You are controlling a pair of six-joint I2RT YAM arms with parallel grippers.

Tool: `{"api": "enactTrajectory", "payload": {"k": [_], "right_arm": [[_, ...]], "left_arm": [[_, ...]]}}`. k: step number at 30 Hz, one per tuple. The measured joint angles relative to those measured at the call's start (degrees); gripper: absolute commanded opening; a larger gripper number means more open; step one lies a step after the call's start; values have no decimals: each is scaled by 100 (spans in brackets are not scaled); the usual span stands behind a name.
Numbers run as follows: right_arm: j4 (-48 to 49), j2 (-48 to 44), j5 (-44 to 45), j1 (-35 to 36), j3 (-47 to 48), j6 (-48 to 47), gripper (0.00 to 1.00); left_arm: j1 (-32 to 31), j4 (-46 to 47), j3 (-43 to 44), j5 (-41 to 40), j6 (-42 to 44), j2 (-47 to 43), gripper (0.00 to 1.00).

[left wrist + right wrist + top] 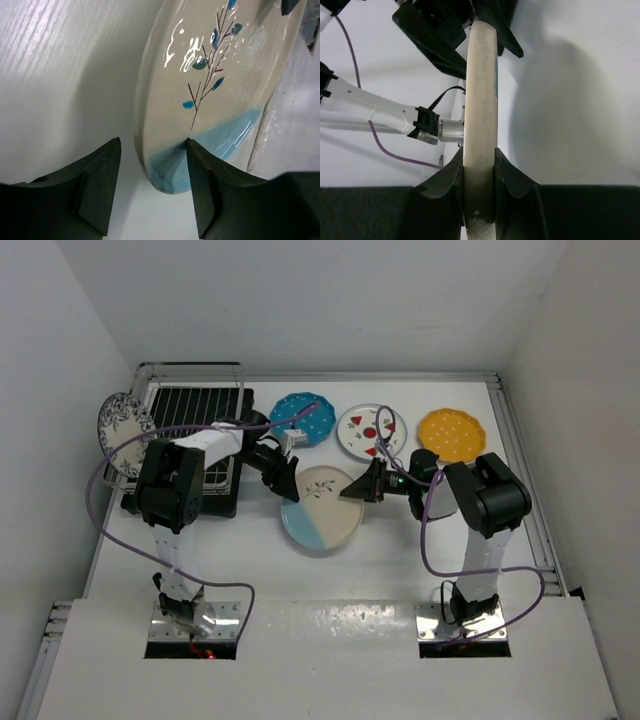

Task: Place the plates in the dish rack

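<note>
The half light-blue, half cream plate (pixel 321 508) is at the table's middle, between both grippers. My right gripper (pixel 360 487) is shut on its right rim; in the right wrist view (pixel 479 155) both fingers press the plate's edge (pixel 480 90). My left gripper (pixel 285 480) is open around the left rim. In the left wrist view (pixel 154 145) the rim (pixel 165 170) sits between the fingers, the left finger clear of it. The blue-floral-rimmed plate (pixel 122 425) stands at the left end of the dish rack (pixel 195 410).
The blue dotted plate (pixel 303 418), the white plate with red fruit shapes (pixel 366 430) and the yellow dotted plate (pixel 452 434) lie in a row at the back. White walls close in on both sides. The left arm's body (pixel 170 485) overlaps the rack's front.
</note>
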Motion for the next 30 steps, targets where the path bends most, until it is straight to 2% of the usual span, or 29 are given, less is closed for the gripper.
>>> {"api": "enactTrajectory", "payload": {"k": [1,2,5,10,12,16,20,21,23,24,25,26,29,30], "right_arm": [[22,-13,-15,-9,13,35,0],[42,-31,-33,-11,20,61,0],[37,-46,-162,-46,28,31,0],[-15,-37,-713,-136,160,15,0],[-26,-28,-861,-133,297,57,0],[98,-28,-1051,-138,575,140,0],[236,-61,-992,-170,614,-96,6],[83,-122,-914,-173,605,-284,13],[-601,-389,-575,-170,579,-999,16],[-1051,-597,-302,-157,581,-1473,21],[-1471,-796,-46,-127,599,-1880,33],[-2151,-1099,289,-70,695,-2380,41],[-3598,-1473,1213,-39,1067,-3104,58],[-3987,-1513,1528,-48,1204,-3298,67]], "left_arm": [[22,-33,26,105,20,0,54],[26,-74,46,192,52,2,44],[-116,-258,59,258,181,0,31],[-197,-905,52,492,529,0,18],[-197,-1333,131,605,907,11,2],[-197,-2415,671,804,1646,234,0],[-175,-2660,898,901,1655,389,0],[-166,-2549,890,846,1392,354,0],[-173,-2061,807,507,730,210,0],[-195,-1775,734,286,411,74,0],[-216,-1504,643,24,72,-109,0],[-249,-1276,562,-289,-308,-369,0],[-348,-876,568,-1156,-839,-852,0],[-352,-800,579,-1394,-986,-955,0]]}}
